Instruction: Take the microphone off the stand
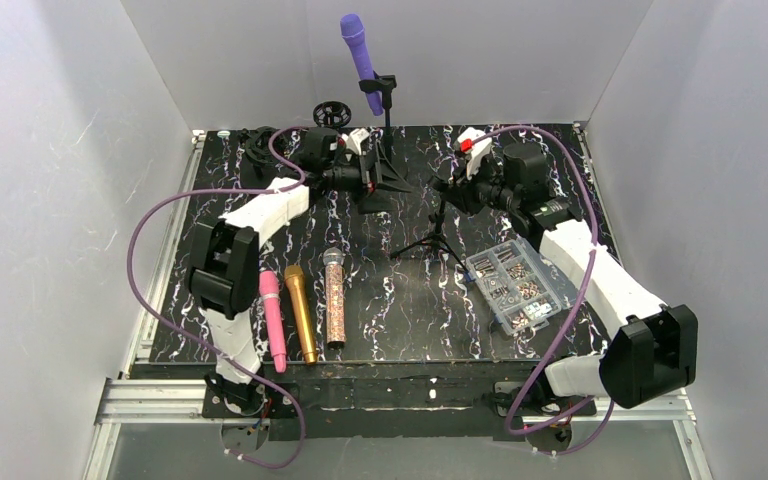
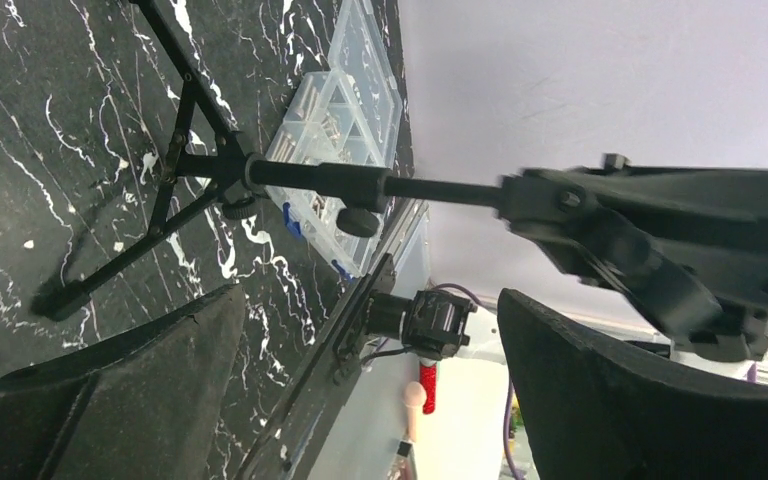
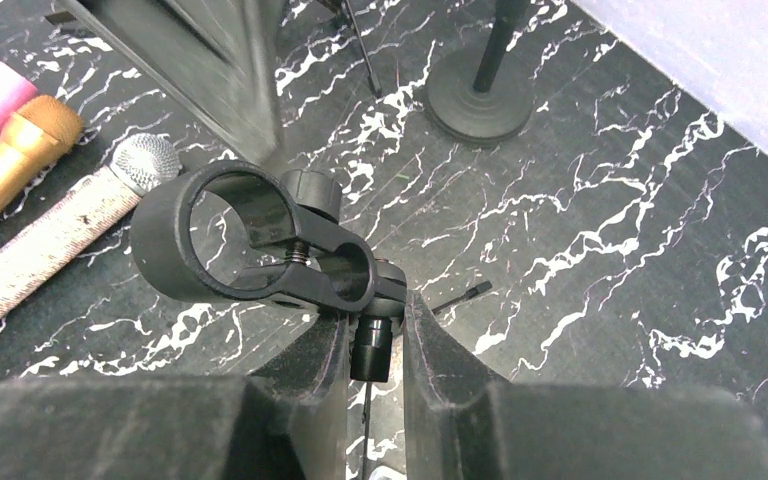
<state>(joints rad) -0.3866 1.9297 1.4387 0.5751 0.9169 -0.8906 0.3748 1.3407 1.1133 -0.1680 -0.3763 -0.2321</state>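
Target pos.: the purple mic (image 1: 357, 50) sits at top centre of the overhead view, tilted head-up toward upper left. Its lower body is seated in the clip (image 1: 384, 88) of the round-base stand (image 3: 478, 100) at the rear of the table (image 1: 410, 310). It is the only mic seen in a stand. The pink mic (image 1: 272, 320), gold mic (image 1: 300, 312) and silver glitter mic (image 1: 334, 297) lie side by side at lower left. L gripper (image 1: 370, 178): fingers spread wide w/ nothing between them, raised well above the table in front of the round-base stand and well below the mic. R gripper (image 3: 375, 320): clamped on the post of the tripod stand (image 1: 434, 238), just under that stand's empty clip (image 3: 245, 245), right of centre. The parts box (image 1: 516, 284) lies near the tripod legs. Handling (est.): the body is a rigid, slightly tapered tube, prob. light to moderate in weight. The finish looks smooth, so pads may slip unless the grip is square across the dia. The rounded head is prob. a foam or mesh cover, so avoid squeezing it. Rec. hold point: mid-body, between clip and head, where most of the tube is exposed. The clip appears to be a friction-fit ring, so the mic should come out along its own axis, up and toward upper left, not sideways. The stand is tall and slim, so a tip-over is likely if the pull drags the clip. Bracing the post w/ the other arm would counter this, but that arm is occupied on the tripod stand.
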